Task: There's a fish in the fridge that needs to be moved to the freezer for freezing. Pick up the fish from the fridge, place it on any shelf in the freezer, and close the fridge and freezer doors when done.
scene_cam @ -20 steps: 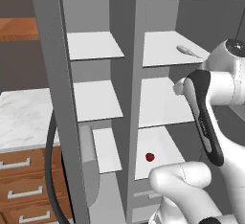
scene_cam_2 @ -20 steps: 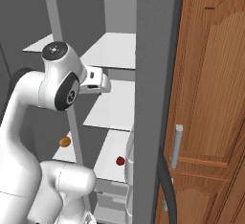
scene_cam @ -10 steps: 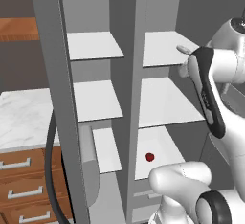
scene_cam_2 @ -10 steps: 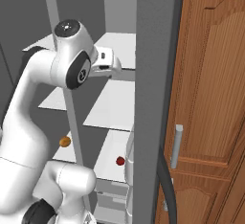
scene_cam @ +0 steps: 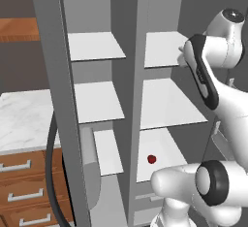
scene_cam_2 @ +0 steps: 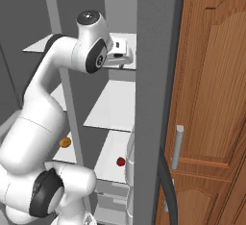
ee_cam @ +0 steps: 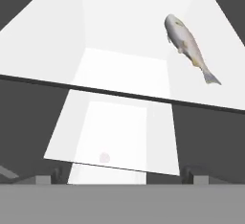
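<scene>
1. Fish [ee_cam: 188, 45] is lying on the fridge's top white shelf [ee_cam: 119, 50], near that shelf's front edge and touching nothing else, its tail pointing toward the edge in the hand view.
2. Gripper [scene_cam_2: 126, 60] is hovering in front of that same top shelf, not yet over it; its two dark fingertips [ee_cam: 56, 174] are standing well apart with nothing between them, clear of the fish.
3. Below the top shelf, two more broad white boards are showing, and a small dark-red ball [scene_cam: 151, 159] is sitting on the lowest one, above the grey drawers.
4. Left of the fridge, across the grey divider, the freezer [scene_cam: 97, 105] is standing open with its narrow white shelves [scene_cam: 95, 45]; a small orange ball [scene_cam_2: 65, 142] is resting on a low one.
5. Left of the freezer, a white marble counter [scene_cam: 24, 119] is lying over brown wooden drawers [scene_cam: 29, 192].
6. Right of the fridge, a tall brown wooden cabinet door [scene_cam_2: 211, 89] with a grey bar handle [scene_cam_2: 177, 146] is standing shut.
</scene>
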